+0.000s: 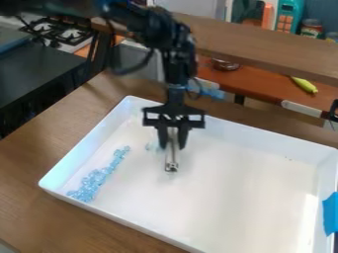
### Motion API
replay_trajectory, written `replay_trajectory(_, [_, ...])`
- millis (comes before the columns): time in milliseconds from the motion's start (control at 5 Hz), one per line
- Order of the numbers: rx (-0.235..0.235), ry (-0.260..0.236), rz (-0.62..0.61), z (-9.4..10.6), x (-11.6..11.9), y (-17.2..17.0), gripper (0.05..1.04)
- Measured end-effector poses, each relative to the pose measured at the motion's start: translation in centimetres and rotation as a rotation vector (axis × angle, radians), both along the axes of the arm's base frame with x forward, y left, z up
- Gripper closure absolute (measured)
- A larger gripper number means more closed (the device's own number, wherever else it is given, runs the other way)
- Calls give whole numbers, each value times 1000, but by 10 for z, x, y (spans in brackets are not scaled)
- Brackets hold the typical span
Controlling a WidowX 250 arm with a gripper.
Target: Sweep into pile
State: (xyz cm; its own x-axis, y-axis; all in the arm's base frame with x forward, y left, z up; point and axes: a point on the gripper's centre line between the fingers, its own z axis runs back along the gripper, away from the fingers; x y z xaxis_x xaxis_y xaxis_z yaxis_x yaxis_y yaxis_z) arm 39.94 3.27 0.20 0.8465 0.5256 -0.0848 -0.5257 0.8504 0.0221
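Blue pieces point(94, 183) are lying in a long, uneven band inside the white tray point(132, 219), running roughly alongside its left wall as the camera is looking, from close to the near left corner up towards the middle of that side. The band is thickening at its near end and thinning at its far end. A few loose bits point(151, 147) are sitting apart from it, just left of the end effector point(172, 147).

The end effector is hanging over the far left part of the tray, its fingers standing a little apart and, it seems, closing on a slim metal tool point(172, 157) that is pointing down between them towards the tray floor.

The sweeping is looking well along: most of the pieces are keeping together in one area, while the floor towards the right wall is showing hardly any. What is remaining, by my judgement, is gathering in the stray bits and pushing the stretched band into a more compact heap. The tray is resting on the wooden desk point(36, 160), with blue tape point(330, 212) sticking to its right wall.
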Motion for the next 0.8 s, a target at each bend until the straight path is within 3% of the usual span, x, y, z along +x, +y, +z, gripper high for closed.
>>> replay_trajectory(200, [5, -11, 23, 11, -11, 24, 705])
replay_trajectory(400, [47, -24, -20, 13, -30, 38, 705])
replay_trajectory(600, [21, -46, -63, 20, -40, 32, 705])
replay_trajectory(800, [-49, -84, -77, 37, -36, 9, 705])
